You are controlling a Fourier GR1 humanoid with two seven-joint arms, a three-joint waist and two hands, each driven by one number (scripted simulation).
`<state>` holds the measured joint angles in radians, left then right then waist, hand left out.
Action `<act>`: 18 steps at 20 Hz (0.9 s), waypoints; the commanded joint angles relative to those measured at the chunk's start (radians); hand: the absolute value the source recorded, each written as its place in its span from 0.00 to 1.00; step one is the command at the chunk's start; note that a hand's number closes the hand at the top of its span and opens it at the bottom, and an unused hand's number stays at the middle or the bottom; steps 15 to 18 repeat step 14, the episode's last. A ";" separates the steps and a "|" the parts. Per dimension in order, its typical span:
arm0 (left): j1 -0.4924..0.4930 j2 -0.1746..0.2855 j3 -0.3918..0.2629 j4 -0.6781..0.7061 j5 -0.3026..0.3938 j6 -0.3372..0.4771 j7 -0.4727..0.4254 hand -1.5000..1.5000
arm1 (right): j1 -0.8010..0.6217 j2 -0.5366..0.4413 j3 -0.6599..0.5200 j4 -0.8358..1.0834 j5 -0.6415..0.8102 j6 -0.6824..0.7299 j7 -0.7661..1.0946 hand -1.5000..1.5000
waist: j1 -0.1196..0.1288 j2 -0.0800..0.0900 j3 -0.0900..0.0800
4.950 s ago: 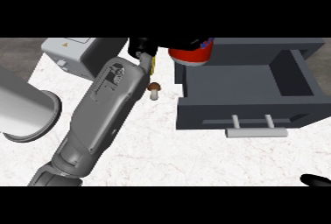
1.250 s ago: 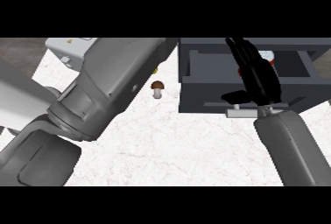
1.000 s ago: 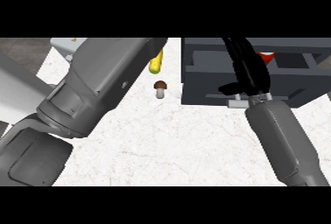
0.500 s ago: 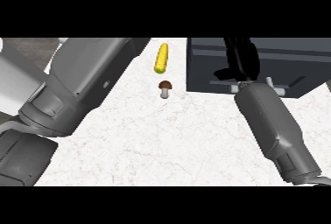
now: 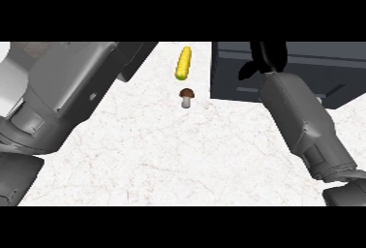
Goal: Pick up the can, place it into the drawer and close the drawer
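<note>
1. Drawer (image 5: 325, 63), a dark grey box, fills the upper right of the frame; whether it is fully shut cannot be told.
2. Right hand (image 5: 263, 58) lies against the drawer's front, fingers straight, thumb out to the left, holding nothing.
3. Can does not show anywhere; it is probably inside the drawer, hidden.
4. Step in hand looks like closing the drawer: push straight along its slide with flat fingers, centred on the front, until the front sits flush.
5. Corn cob (image 5: 184, 63) and small mushroom (image 5: 187, 97) lie on the white desk (image 5: 178, 155) just left of the drawer, apart from the right forearm (image 5: 300, 116); a drift left would risk knocking them.
6. Left forearm (image 5: 64, 92) fills the left side; its hand is out of sight. Bare desk between the forearms gives room to pull back.
</note>
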<state>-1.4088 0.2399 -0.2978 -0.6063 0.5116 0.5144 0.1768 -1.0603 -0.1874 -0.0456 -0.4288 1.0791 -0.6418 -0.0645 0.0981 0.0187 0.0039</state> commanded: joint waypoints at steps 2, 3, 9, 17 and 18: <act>0.057 0.044 -0.004 -0.071 -0.007 -0.012 0.020 0.00 | -0.130 -0.024 -0.043 0.061 -0.022 0.000 -0.019 0.00 | 0.011 -0.001 -0.003; 0.081 0.055 -0.003 -0.089 -0.001 -0.029 0.025 0.00 | -0.141 -0.001 -0.048 0.060 -0.027 -0.010 -0.004 0.00 | 0.013 -0.004 -0.003; 0.133 0.074 -0.007 -0.177 0.003 -0.030 0.047 0.00 | -0.153 0.025 -0.135 0.045 -0.138 -0.008 -0.117 0.00 | 0.019 -0.003 -0.001; 0.209 0.069 -0.032 -0.267 -0.014 -0.010 0.038 0.00 | -0.158 0.020 -0.162 0.081 -0.152 -0.019 -0.158 0.00 | 0.018 -0.004 -0.002; 0.209 0.069 -0.032 -0.267 -0.014 -0.010 0.038 0.00 | -0.158 0.020 -0.162 0.081 -0.152 -0.019 -0.158 0.00 | 0.018 -0.004 -0.002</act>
